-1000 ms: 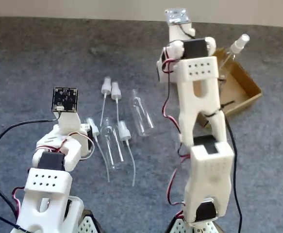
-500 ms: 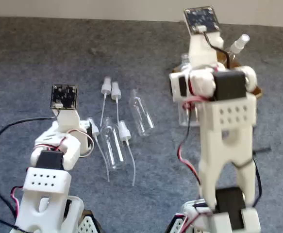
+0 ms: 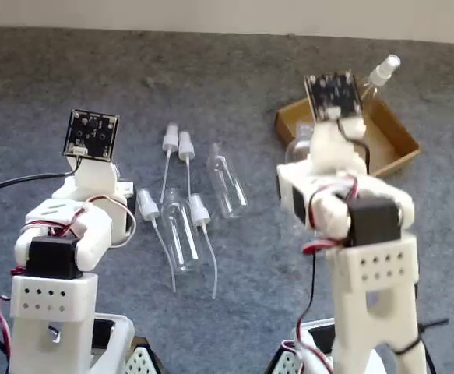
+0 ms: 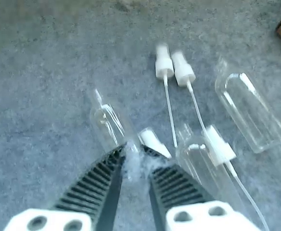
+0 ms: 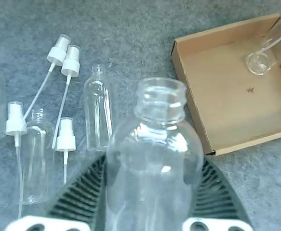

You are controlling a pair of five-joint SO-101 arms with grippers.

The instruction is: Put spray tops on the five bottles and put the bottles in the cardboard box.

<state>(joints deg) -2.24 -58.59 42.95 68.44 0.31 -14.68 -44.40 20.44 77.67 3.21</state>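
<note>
Evidently the capping step was in hand: the right hand (image 5: 152, 166) was clamped on an open-necked bottle (image 5: 157, 120), held above the worktop (image 3: 55, 78) by the left edge of the cardboard box (image 5: 227, 96), and that bottle had no top yet. The left hand (image 4: 133, 159) hung over the loose parts with its jaws shut. Its tips were well above a lying bottle (image 4: 109, 122) and a spray top (image 4: 153, 142); it touched neither. To my mind the next move called for the left hand to take that spray top by its head, lift it so the long tube hung free, and thread the tube down the held neck, with both arms lined up closely. One capped bottle (image 3: 382, 72) leaned in the box, and the other loose bottles (image 3: 228, 183) and spray tops (image 3: 178, 142) lay between the arms. From above, the right arm covered most of the held bottle, whereas the right wrist view looked onto its bare neck, and the left wrist view showed that the jaws were shut.
</note>
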